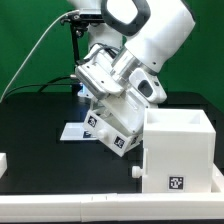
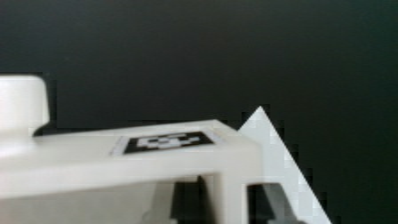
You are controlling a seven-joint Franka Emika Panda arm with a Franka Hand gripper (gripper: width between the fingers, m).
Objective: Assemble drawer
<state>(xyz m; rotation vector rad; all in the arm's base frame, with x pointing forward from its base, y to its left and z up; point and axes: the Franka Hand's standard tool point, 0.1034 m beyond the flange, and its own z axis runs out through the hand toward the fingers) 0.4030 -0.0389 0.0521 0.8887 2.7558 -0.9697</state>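
The drawer tray (image 1: 113, 130) hangs tilted, one corner down toward the tabletop (image 1: 40, 120), just beside the open-topped case (image 1: 178, 150) on the exterior view's right. In the wrist view its tagged wall (image 2: 169, 142) fills the lower frame. The end effector (image 1: 111, 106) sits right on top of it, and the fingers are clamped on it. The matching tilt fits the hold. To do this well I'd level the tray first, then square its edges to the case before closing in, since a skewed entry would likely jam. The marker board (image 1: 72, 131) lies flat behind, out of the way.
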